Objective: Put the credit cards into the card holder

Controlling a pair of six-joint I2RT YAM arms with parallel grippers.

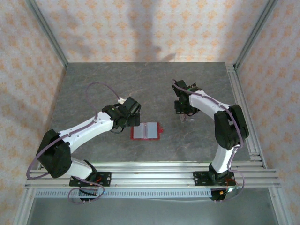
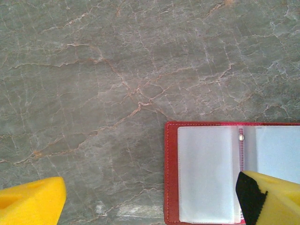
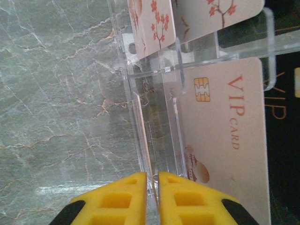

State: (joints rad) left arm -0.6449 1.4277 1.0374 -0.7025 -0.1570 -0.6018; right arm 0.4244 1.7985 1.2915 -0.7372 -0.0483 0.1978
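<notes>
- None of the credit cards (image 3: 225, 140) lies in the card holder (image 2: 206, 173) as far as we can see. Its pale sleeves look bare, and it lies spread open on the table (image 2: 93, 93).
- Several cards sit in a clear stand (image 3: 154, 70) straight ahead of the right gripper (image 3: 153, 199). A VIP card lies just beside its fingers, and flowered ones stand further ahead.
- We judge the task to be at its first pick, with every card yet to be carried over and slid into a sleeve.
- The right gripper's jaws are drawn almost together, with only a thin slit between them. An edge-on card (image 3: 142, 133) runs straight into that slit, though we cannot tell whether it is pinched yet, or how firmly.
- The left gripper (image 2: 150, 208) stands spread wide and holds nothing. The card holder lies just ahead of one of its fingers, whose tip overlaps the wallet's near edge in the wrist view. We cannot tell whether they touch.
</notes>
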